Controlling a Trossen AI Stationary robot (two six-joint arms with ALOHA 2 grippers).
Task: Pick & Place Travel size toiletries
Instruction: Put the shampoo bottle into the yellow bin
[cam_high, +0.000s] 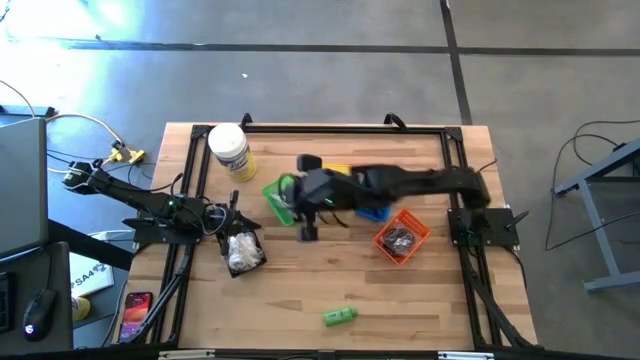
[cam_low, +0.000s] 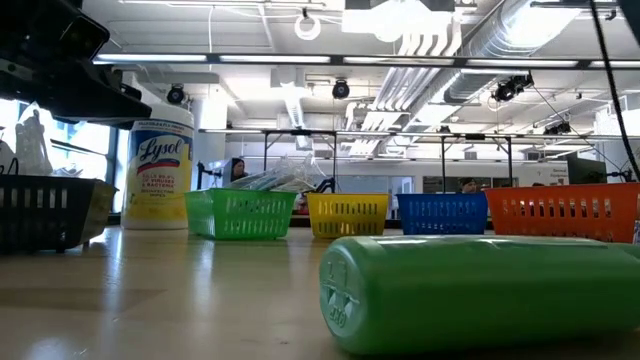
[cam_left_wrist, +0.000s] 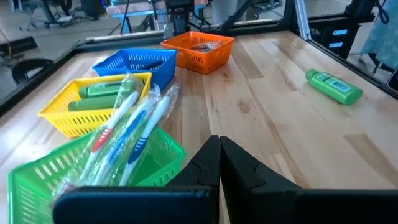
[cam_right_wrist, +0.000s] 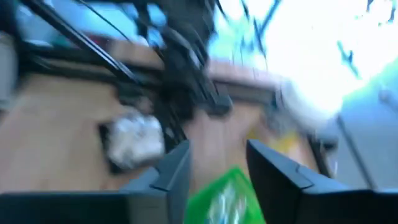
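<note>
A green bottle (cam_high: 340, 317) lies on its side near the table's near edge, also seen in the low view (cam_low: 480, 290) and the left wrist view (cam_left_wrist: 334, 86). The black basket (cam_high: 243, 252) holds white sachets. Clear-wrapped sticks (cam_left_wrist: 127, 127) lean out of the green basket (cam_high: 280, 197). More green bottles (cam_left_wrist: 102, 96) lie in the yellow basket (cam_left_wrist: 93, 109). My left gripper (cam_high: 232, 215) (cam_left_wrist: 219, 155) is shut and empty beside the black basket. My right gripper (cam_high: 306, 228) (cam_right_wrist: 217, 168) hovers by the green basket with nothing between its fingers. My right gripper has nothing between its two fingers (cam_right_wrist: 177, 171), and the green basket shows beyond the gap. The view is blurred.
A big white jar with a yellow label (cam_high: 228, 150) stands at the far left. The blue basket (cam_high: 372, 211) and the orange basket (cam_high: 402, 237), with dark items inside, sit mid-table. Black frame rails run along both sides. Bare wood lies toward the near edge.
</note>
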